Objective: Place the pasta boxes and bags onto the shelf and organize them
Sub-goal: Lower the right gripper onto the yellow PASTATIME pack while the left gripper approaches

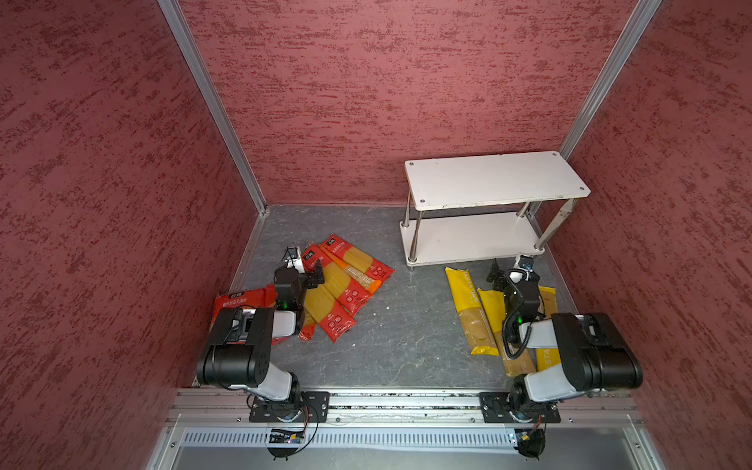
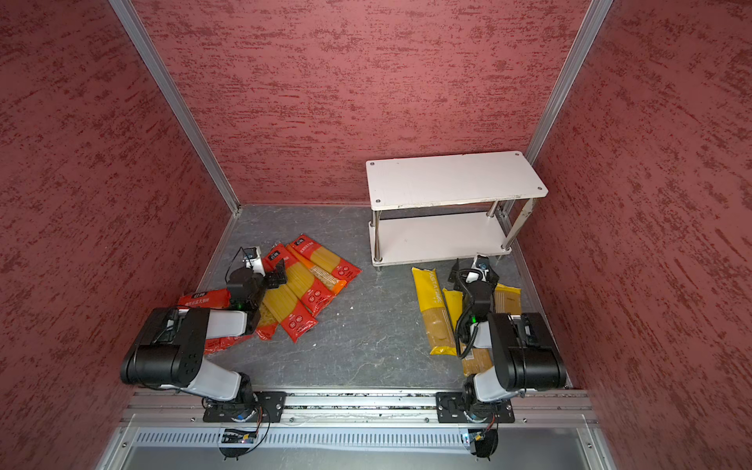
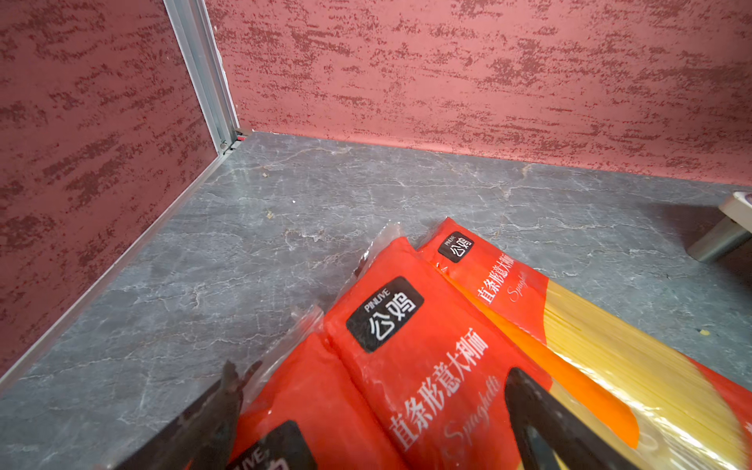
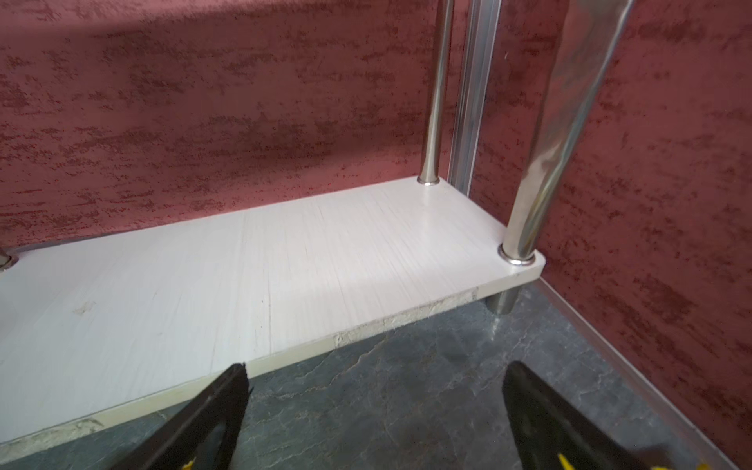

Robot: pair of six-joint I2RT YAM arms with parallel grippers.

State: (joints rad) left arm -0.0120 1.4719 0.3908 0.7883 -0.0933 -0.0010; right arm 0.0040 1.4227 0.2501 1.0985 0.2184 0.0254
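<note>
Three long red spaghetti packs (image 1: 339,285) lie fanned on the grey floor at left, with a wide red bag (image 1: 244,303) partly under the left arm. My left gripper (image 1: 305,272) hovers open over the upper ends of the red packs (image 3: 411,346), its fingertips (image 3: 232,386) astride them without gripping. Long yellow packs (image 1: 468,309) lie at right, partly hidden by the right arm. The white two-tier shelf (image 1: 496,179) stands bare at the back right. My right gripper (image 4: 378,372) is open and empty over the floor, just before the lower board (image 4: 244,285).
Red textured walls close in the left, back and right sides, and the shelf sits in the back right corner. A chrome leg (image 4: 541,171) rises close to the right gripper. An orange strip (image 3: 569,386) shows between two red packs. Grey floor (image 1: 407,317) separates the two piles.
</note>
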